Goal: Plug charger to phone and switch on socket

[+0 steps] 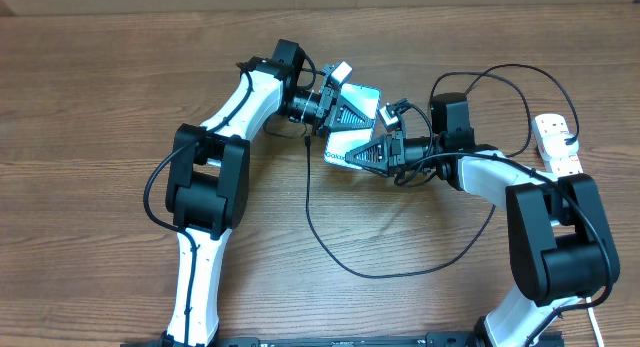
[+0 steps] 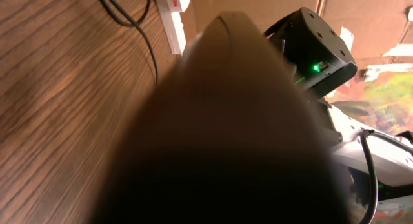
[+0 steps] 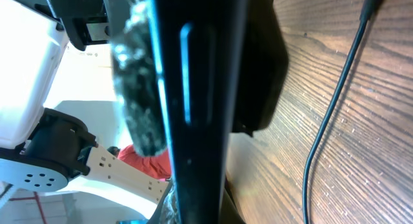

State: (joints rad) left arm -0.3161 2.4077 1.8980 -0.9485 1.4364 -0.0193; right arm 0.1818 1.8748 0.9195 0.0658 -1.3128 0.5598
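While left fingers (image 1: pixel 348 113) and right fingers (image 1: pixel 366 155) both pinch the phone (image 1: pixel 362 93) mid-surface, the charger (image 1: pixel 304 139) tip lies loose just beside it, ungripped. Risk: opposed pulls could twist the phone, and a release could let it drop.

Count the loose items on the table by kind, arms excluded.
phone: 1
black charger cable: 1
white power strip: 1
Total: 3
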